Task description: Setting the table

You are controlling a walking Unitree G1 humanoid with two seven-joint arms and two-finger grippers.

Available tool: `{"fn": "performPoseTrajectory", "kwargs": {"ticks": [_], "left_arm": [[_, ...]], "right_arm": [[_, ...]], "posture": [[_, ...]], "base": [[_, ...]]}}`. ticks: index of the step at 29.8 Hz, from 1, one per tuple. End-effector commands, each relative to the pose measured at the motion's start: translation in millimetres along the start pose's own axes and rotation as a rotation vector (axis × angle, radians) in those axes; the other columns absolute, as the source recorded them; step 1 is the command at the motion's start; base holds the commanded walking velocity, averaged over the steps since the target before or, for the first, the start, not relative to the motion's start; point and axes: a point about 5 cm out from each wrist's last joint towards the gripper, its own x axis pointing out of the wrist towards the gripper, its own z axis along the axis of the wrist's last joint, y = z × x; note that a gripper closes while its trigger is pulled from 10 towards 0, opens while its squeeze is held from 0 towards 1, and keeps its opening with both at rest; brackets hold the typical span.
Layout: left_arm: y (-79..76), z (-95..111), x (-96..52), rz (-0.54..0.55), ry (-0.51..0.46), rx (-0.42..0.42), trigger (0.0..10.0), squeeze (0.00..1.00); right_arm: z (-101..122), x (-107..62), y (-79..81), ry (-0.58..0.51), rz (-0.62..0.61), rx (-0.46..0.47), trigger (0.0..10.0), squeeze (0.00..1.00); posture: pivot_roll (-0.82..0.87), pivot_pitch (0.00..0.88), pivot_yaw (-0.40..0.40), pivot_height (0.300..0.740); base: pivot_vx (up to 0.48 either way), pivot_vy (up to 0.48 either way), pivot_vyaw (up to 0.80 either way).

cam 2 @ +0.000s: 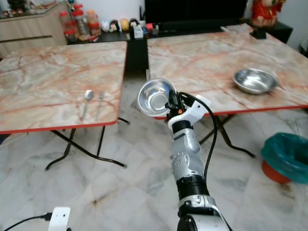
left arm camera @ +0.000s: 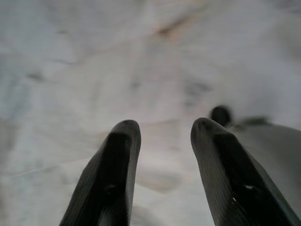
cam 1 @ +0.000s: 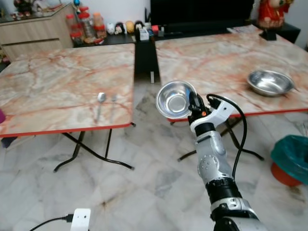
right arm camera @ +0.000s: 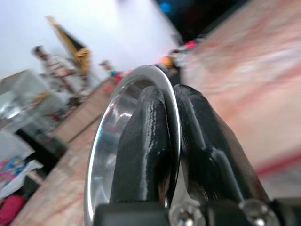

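Observation:
My right gripper [cam 1: 195, 103] is shut on the rim of a small steel bowl [cam 1: 173, 99], holding it on edge in the air over the gap between the two marble tables. In the right wrist view the black fingers [right arm camera: 148, 141] pinch the bowl's rim [right arm camera: 117, 108]. A second, larger steel bowl [cam 1: 269, 82] rests on the right table [cam 1: 216, 57]. A spoon [cam 1: 99, 102] and a fork [cam 1: 113, 102] lie side by side near the front edge of the left table [cam 1: 57, 82]. My left gripper [left arm camera: 162, 141] hangs open over the floor.
A teal-lined bin [cam 1: 292, 159] stands on the floor at the right. Folding table legs [cam 1: 91, 151] stick out beneath both tables. The white camera mount with a cable [cam 1: 80, 219] on my left gripper is held above the floor. Jars and figurines [cam 1: 86, 24] line the back shelf.

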Motion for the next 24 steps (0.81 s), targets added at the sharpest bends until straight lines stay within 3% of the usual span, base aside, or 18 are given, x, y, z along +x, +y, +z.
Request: {"fn": "performPoseTrajectory", "kwargs": {"ticks": [1, 5, 12, 19, 24], "left_arm": [[7.3, -2.8, 0.2, 0.017, 0.009, 0.006, 10.0, 0.00], [6.0, -5.1, -0.1, 0.000, 0.021, -0.006, 10.0, 0.00], [-2.2, -5.6, -1.3, -0.063, 0.008, -0.052, 10.0, 0.00], [-1.3, -6.1, -1.0, -0.056, 0.022, -0.014, 10.0, 0.00], [0.1, -2.3, -0.4, -0.056, 0.001, -0.049, 10.0, 0.00]], "right_arm": [[2.6, 6.0, 13.2, -0.017, 0.036, 0.007, 10.0, 0.00], [1.8, 5.3, 12.1, -0.015, 0.030, 0.006, 10.0, 0.00], [0.2, 4.0, 9.8, -0.009, 0.017, 0.005, 10.0, 0.00], [0.3, 4.1, 10.0, -0.010, 0.016, 0.005, 10.0, 0.00], [2.0, 5.1, 10.9, -0.016, 0.021, -0.021, 10.0, 0.00]], "posture": [[0.05, 0.007, 0.066, 0.740], [0.05, 0.008, 0.067, 0.740], [0.05, 0.008, 0.071, 0.740], [0.05, 0.007, 0.072, 0.740], [0.05, 0.006, 0.068, 0.740]], "base": [[0.000, -0.412, 0.00], [0.000, -0.385, 0.00], [0.000, 0.000, 0.00], [0.000, 0.000, 0.00], [0.417, 0.000, 0.30]]}}
